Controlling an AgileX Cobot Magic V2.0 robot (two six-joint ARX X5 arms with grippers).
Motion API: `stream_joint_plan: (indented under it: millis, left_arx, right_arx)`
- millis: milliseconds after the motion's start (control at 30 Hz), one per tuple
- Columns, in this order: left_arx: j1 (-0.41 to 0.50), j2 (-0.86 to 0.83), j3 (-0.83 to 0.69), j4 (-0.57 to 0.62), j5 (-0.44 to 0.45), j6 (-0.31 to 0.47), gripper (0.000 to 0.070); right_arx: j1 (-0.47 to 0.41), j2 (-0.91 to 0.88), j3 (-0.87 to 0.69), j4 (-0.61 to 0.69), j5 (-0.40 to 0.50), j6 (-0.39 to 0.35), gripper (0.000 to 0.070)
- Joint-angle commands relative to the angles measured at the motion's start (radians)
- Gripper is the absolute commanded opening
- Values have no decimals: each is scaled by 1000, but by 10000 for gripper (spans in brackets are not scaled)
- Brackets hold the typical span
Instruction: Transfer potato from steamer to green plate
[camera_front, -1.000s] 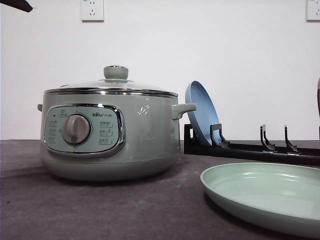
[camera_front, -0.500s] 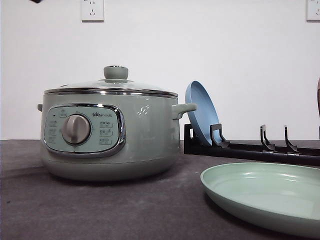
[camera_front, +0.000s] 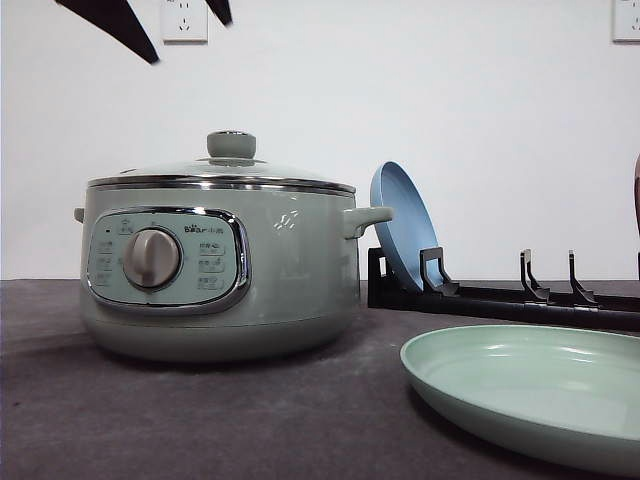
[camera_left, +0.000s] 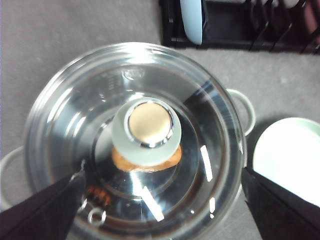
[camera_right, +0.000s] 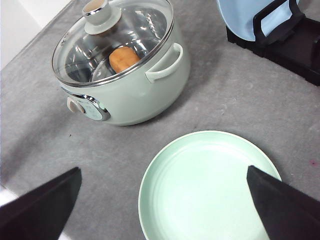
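So the steamer (camera_front: 220, 265) sits on the grey table (camera_front: 200, 420) with its glass lid (camera_left: 135, 135) on, and the green plate (camera_front: 530, 395) lies flat just to its right, nothing on it. Behind that, a blue plate (camera_front: 402, 222) leans upright in the black rack (camera_front: 500, 295). The potato (camera_right: 124, 58) is inside the pot, visible through the glass under the knob (camera_left: 148, 130). Main change from half a second ago: the left gripper (camera_front: 165, 25) has dropped into the top of the front view, fingers spread wide above the lid. The right gripper (camera_right: 165, 210) hangs over the green plate, also spread wide and holding nothing.
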Motion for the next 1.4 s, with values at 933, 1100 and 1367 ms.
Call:
stream_joint_plan:
  millis: [933,1100,1367]
  left_arx:
    - [-59,266,99,53,-80,178,551]
    - [-59,278,99,56,-80,179,548]
    - [-59,299,99,53,-80,178,416]
  right_arx:
    - [3,1,11,9,-3,8,672]
    - [3,1,11,9,-3,8,672]
    - [3,1,11,8,-3,7,672]
